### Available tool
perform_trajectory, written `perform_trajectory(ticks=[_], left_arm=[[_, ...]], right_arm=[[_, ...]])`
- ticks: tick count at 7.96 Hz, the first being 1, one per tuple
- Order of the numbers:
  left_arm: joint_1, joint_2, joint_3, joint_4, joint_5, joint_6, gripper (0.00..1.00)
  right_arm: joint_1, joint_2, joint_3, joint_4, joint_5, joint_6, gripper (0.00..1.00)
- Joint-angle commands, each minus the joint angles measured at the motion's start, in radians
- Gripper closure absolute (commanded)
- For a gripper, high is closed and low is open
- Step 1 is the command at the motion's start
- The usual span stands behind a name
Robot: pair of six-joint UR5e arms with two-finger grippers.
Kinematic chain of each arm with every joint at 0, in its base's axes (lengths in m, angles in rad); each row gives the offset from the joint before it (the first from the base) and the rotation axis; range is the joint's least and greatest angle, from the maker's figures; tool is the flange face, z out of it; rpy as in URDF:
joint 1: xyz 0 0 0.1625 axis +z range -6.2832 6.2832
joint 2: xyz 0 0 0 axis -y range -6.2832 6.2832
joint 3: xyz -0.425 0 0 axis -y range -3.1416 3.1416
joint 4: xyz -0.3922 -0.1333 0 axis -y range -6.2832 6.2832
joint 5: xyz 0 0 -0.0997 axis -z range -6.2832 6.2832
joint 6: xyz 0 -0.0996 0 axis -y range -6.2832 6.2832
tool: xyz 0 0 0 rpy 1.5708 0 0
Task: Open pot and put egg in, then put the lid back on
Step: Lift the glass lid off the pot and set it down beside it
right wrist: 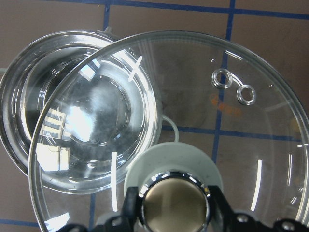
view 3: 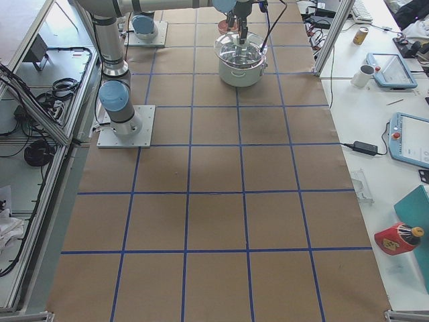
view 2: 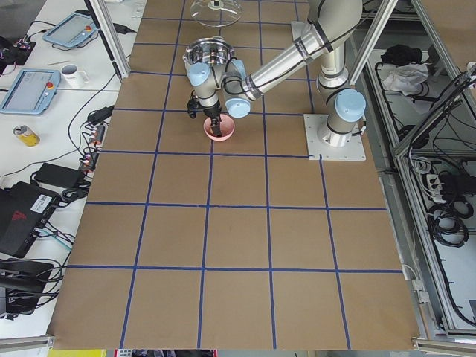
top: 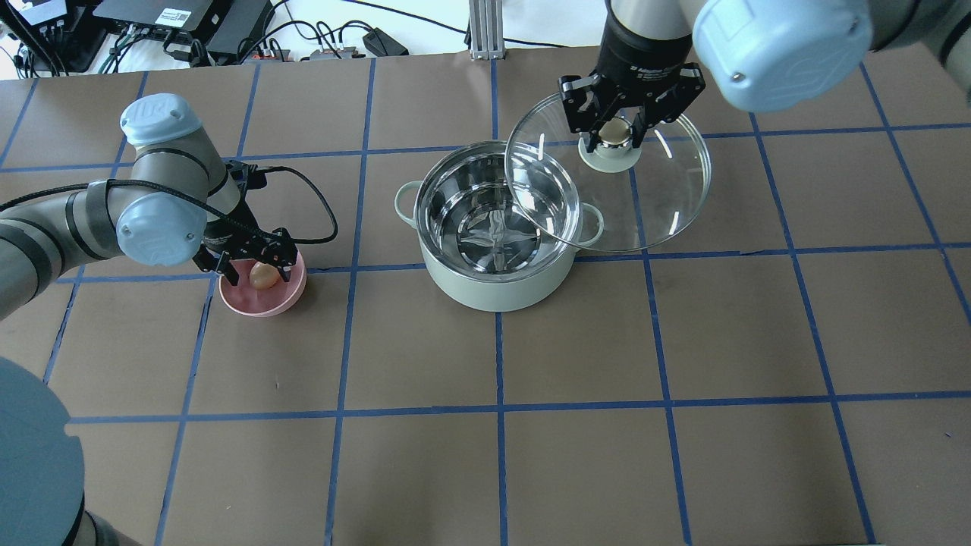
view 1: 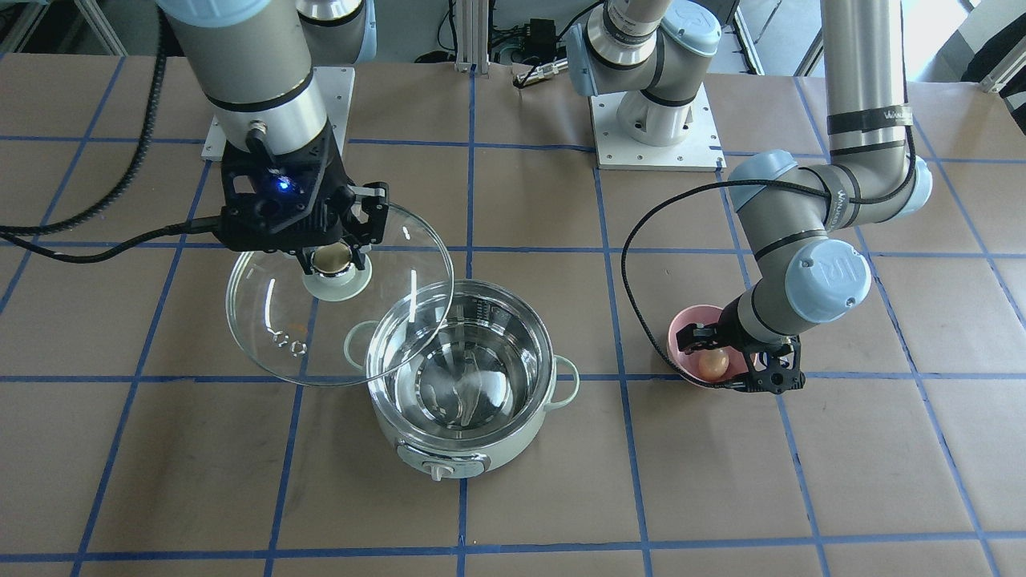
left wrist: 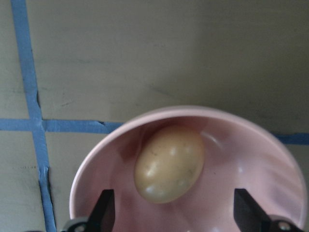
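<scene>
The mint-green pot (top: 493, 284) stands open at mid table, its steel inside empty; it also shows in the front view (view 1: 461, 433). My right gripper (top: 616, 130) is shut on the beige knob of the glass lid (top: 667, 197) and holds it in the air beside the pot, its edge overlapping the pot's rim. The lid fills the right wrist view (right wrist: 193, 121). The tan egg (left wrist: 169, 163) lies in a pink bowl (left wrist: 260, 159). My left gripper (top: 254, 267) is open, its fingers (left wrist: 104, 210) down inside the bowl on either side of the egg (top: 262, 277).
The pink bowl (top: 262, 299) sits left of the pot on brown paper with blue tape lines. Both arm bases (view 1: 653, 120) stand at the table's robot side. Cables run near the left arm.
</scene>
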Motion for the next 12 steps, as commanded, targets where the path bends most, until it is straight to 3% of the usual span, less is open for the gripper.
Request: perform_trajectory(ticks=[1, 7, 8, 9, 12], left_arm=[[-0.001, -0.013, -0.003, 0.015, -0.003, 0.002, 0.12], [-0.002, -0.028, -0.043, 0.074, -0.006, 0.000, 0.13], [-0.002, -0.030, -0.041, 0.077, -0.006, 0.000, 0.20], [-0.002, -0.028, -0.043, 0.078, -0.004, 0.000, 0.34], [-0.002, -0.028, -0.040, 0.098, -0.003, 0.000, 0.37]], right_arm=[[-0.090, -0.035, -0.001, 0.061, 0.004, -0.113, 1.00], [-0.265, -0.069, 0.016, 0.123, 0.007, -0.333, 1.00], [-0.268, -0.069, 0.016, 0.123, 0.006, -0.335, 1.00], [-0.268, -0.069, 0.018, 0.124, 0.006, -0.333, 1.00], [-0.268, -0.067, 0.030, 0.121, 0.006, -0.333, 1.00]])
